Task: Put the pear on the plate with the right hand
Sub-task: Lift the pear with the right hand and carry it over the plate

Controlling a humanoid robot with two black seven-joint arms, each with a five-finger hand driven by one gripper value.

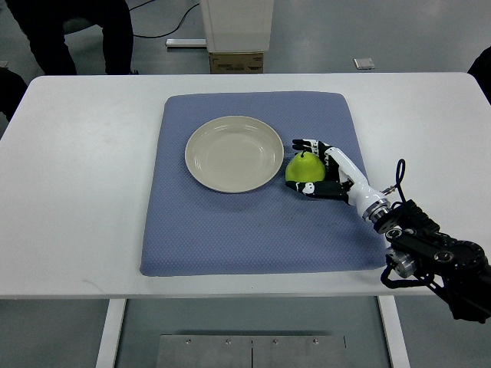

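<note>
Pear (303, 166) beside plate (234, 153), partly hidden in right hand's (322, 169) clamped fingers (308, 144).

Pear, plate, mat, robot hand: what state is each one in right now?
Pear: green, on the mat just right of the plate, held in the hand.
Plate: empty, flat on the mat.
Mat: blue, spread flat on the table.
Right hand: fingers wrapped around the pear.
</note>
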